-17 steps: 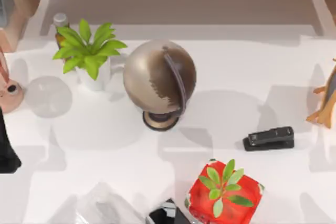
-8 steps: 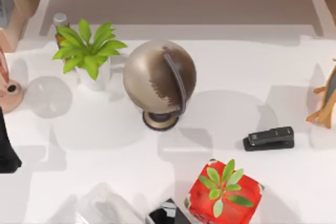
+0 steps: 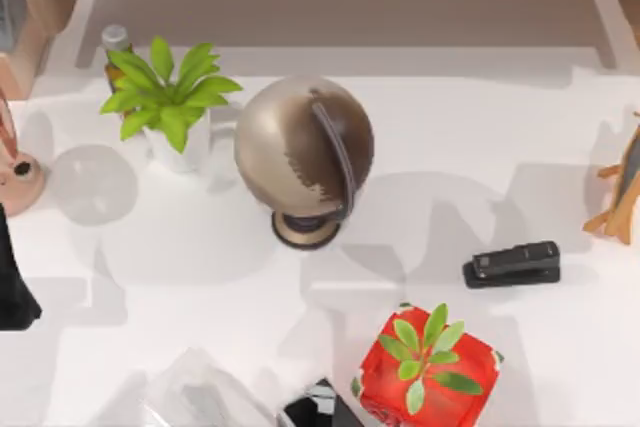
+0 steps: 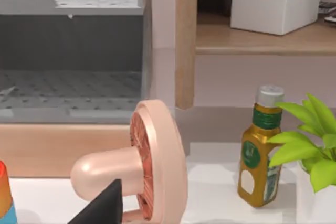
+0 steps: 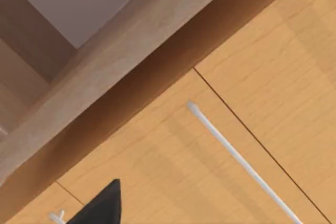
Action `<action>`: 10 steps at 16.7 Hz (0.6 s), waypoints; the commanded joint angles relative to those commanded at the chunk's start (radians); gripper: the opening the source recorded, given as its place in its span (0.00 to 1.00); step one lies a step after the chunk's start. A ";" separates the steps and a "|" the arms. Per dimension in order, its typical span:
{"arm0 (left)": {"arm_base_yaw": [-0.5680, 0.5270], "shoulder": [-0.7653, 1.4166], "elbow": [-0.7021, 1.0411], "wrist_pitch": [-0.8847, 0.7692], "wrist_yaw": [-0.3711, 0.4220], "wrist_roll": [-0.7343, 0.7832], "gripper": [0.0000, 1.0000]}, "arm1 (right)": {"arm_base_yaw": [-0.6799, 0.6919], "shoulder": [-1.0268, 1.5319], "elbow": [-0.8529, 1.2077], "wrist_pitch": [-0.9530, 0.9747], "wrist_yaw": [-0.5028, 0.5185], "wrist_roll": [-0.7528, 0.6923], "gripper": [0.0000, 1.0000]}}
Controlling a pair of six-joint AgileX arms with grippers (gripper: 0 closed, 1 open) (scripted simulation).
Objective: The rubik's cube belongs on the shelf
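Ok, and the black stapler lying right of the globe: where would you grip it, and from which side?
Grip the stapler at mid-length across its narrow width, coming straight down from above. It lies flat on the table, its long axis nearly left to right in the top view, so the fingers would likely seat best on its two long sides.

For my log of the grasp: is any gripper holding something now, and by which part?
No, neither gripper holds anything. The left gripper's finger shows near a pink fan, the right gripper's finger before wooden panels; no held object shows at either.
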 joint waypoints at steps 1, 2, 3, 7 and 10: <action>0.000 0.000 0.000 0.000 0.000 0.000 1.00 | -0.022 0.112 0.052 0.057 -0.020 -0.073 1.00; 0.000 0.000 0.000 0.000 0.000 0.000 1.00 | -0.043 0.223 0.102 0.112 -0.039 -0.145 1.00; 0.000 0.000 0.000 0.000 0.000 0.000 1.00 | -0.064 0.331 0.152 0.167 -0.058 -0.215 1.00; 0.000 0.000 0.000 0.000 0.000 0.000 1.00 | -0.138 0.725 0.330 0.362 -0.126 -0.466 1.00; 0.000 0.000 0.000 0.000 0.000 0.000 1.00 | -0.180 0.948 0.431 0.473 -0.165 -0.609 1.00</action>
